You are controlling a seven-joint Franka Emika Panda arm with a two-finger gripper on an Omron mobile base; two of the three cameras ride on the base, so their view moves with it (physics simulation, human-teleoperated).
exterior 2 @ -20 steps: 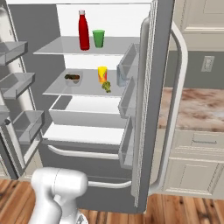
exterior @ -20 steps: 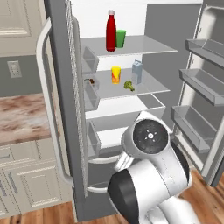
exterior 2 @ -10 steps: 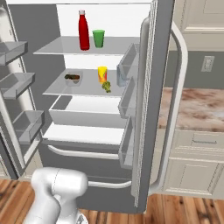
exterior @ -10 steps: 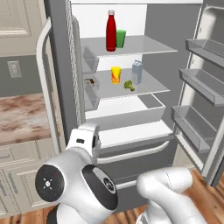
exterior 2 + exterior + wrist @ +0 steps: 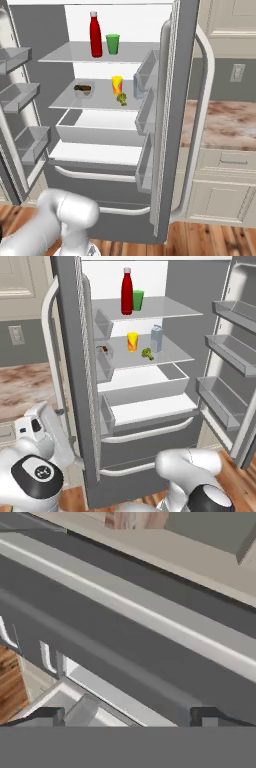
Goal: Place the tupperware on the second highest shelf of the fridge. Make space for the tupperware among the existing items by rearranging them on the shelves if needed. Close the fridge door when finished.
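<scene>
The fridge is dark grey outside, with pale grey handles and a white back wall inside. Its shelf panels are pale, glassy grey, and the door bins are a matching grey. A red bottle with a white cap stands beside a green cup. Lower down sit a yellow item with an orange band, a pale blue carton, a green broccoli floret and the translucent grey-white tupperware, dark inside. The counter is mottled brown and cream marble, the cabinets cream, the floor warm wood plank. The claw has dark tips
</scene>
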